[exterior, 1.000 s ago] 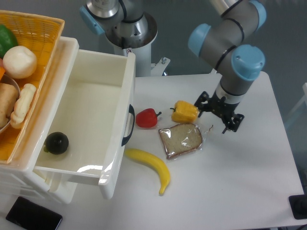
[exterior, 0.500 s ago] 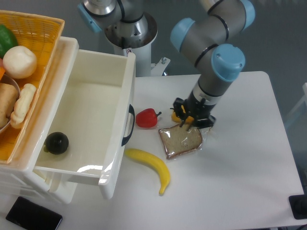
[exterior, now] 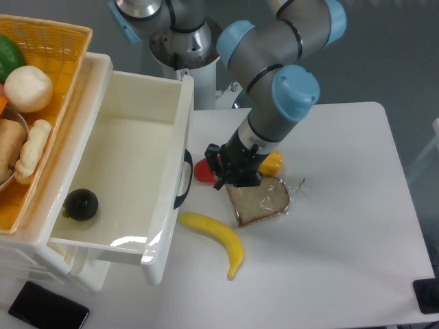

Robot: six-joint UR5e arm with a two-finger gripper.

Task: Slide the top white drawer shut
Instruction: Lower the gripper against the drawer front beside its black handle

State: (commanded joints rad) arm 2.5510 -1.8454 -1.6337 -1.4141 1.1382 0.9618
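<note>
Gripper (exterior: 232,168) at frame centre, well above table, black fingers pointing down-left; finger gap not resolvable from this angle, cannot tell if apart or together. It sits over the red pepper (exterior: 201,171), partly covering it, w/ the bagged bread slice (exterior: 258,200) just below-right and the yellow pepper (exterior: 271,162) just right, mostly behind the arm. Banana (exterior: 216,239) lies lower centre, apart from gripper. Top white drawer (exterior: 127,164) at left of frame, pulled well out, black handle (exterior: 184,179) on its front facing the gripper, near but not touching. Dark round fruit (exterior: 81,204) inside drawer, lower-left corner. Orange basket (exterior: 55,48) w/ produce at upper left. Black phone (exterior: 48,308) at bottom-left corner. White table (exterior: 343,260) under all.
</note>
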